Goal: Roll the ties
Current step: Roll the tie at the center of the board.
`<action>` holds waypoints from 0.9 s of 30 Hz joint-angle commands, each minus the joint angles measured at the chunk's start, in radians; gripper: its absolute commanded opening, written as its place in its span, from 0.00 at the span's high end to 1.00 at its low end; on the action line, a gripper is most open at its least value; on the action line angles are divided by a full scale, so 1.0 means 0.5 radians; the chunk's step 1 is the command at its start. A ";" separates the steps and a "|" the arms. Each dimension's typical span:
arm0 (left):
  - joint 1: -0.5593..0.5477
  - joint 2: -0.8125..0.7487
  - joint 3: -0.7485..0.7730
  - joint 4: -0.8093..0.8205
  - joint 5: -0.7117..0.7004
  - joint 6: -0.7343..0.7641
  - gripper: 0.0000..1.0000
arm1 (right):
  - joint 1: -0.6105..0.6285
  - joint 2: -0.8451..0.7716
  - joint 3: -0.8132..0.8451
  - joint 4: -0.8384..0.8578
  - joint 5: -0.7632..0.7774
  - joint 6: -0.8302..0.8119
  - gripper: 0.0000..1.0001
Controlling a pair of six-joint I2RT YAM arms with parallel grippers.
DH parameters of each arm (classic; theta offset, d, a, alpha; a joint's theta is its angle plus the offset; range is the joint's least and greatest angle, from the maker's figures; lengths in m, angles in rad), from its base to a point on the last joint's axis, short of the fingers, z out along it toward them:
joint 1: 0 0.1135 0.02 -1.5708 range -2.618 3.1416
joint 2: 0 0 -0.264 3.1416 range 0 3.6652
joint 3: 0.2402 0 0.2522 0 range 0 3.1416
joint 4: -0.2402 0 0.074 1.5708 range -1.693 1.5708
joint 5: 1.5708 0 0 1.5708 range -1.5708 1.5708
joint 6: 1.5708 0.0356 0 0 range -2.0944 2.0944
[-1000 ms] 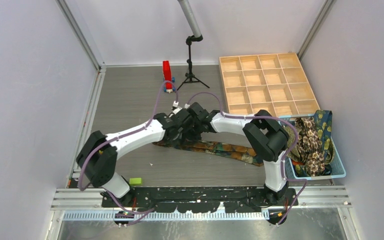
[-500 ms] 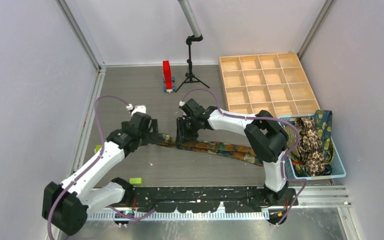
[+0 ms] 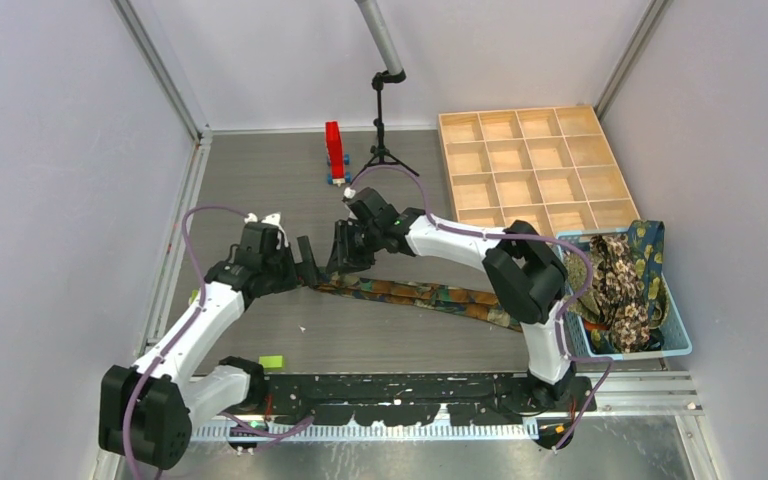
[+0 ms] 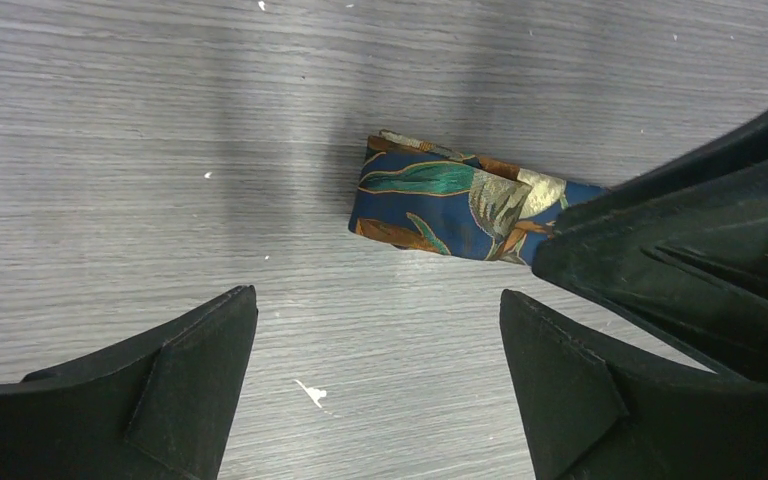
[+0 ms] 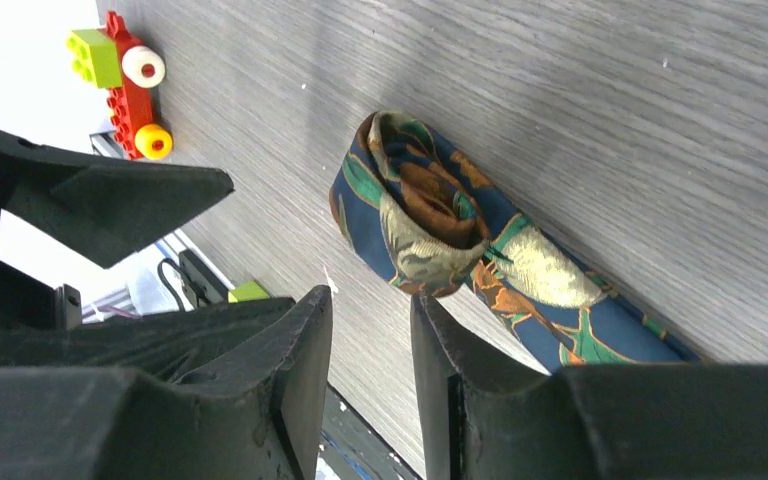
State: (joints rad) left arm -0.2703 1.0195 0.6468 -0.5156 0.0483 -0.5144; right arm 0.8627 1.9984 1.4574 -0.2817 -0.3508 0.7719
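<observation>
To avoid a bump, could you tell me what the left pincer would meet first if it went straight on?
Likely the rolled end of the tie, lying dead ahead of the left pincer; depth is unclear, so perhaps the table just before it.

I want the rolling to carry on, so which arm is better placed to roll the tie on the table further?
Probably the right. The right gripper sits just short of the rolled end of the tie; the left gripper, wide open, stands off with bare table between.

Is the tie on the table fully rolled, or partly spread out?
Partly rolled: one end of the tie is coiled into a small roll, the rest lies flat toward the basket.
</observation>
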 commanded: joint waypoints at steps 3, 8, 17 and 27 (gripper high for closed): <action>0.106 0.076 0.003 0.135 0.227 0.033 0.10 | 0.023 0.101 0.070 0.094 0.055 0.103 0.63; 0.200 0.162 -0.011 0.187 0.312 0.024 0.14 | 0.023 0.137 0.053 0.129 0.073 0.122 0.67; 0.240 0.266 -0.005 0.247 0.383 0.021 0.19 | 0.026 0.181 -0.041 0.230 0.063 0.141 0.73; 0.238 0.485 0.010 0.335 0.438 0.000 0.20 | 0.024 0.234 -0.151 0.357 0.031 0.160 0.75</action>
State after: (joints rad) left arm -0.1566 1.2377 0.6464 -0.4114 0.2333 -0.5159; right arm 0.8684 2.0998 1.3987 -0.1532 -0.3355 0.8459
